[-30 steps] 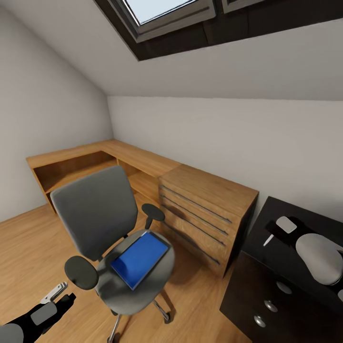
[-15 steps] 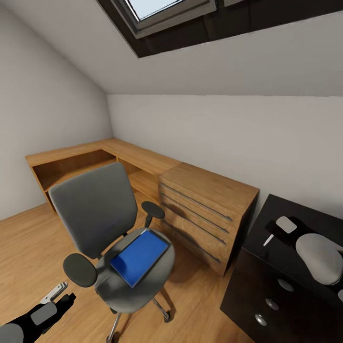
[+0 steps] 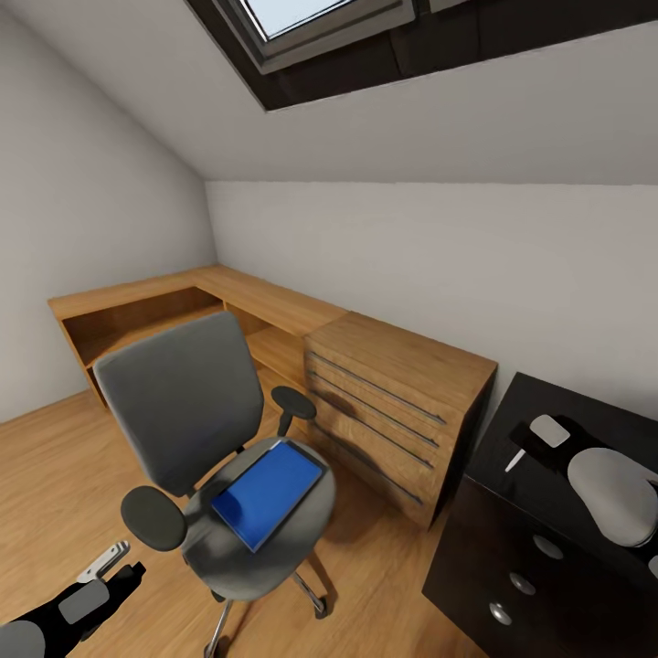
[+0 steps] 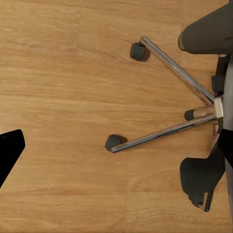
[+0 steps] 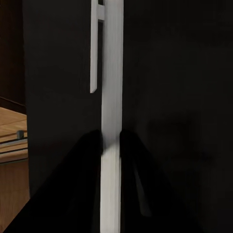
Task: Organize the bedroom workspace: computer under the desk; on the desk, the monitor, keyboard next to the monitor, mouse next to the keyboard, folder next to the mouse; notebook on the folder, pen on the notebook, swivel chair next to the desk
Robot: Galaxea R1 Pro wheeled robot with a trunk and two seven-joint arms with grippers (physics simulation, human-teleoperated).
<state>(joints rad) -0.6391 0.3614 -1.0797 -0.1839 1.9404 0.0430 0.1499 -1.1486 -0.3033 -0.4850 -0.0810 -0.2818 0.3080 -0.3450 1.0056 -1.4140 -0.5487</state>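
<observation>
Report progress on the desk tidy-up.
Nothing looks finished. In hand: the right hand grips the pen above the desk. Left: the folder lies on the swivel chair, which stands apart from the desk.

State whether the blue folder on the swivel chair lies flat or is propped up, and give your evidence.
Flat. The folder lies closed on the seat of the swivel chair, its whole cover facing up.

Sloped pale grey walls [image 3: 457,265] are met by a light wood floor [image 3: 46,475]. A skylight [image 3: 311,18] is set above light wood cabinets [image 3: 393,402].
</observation>
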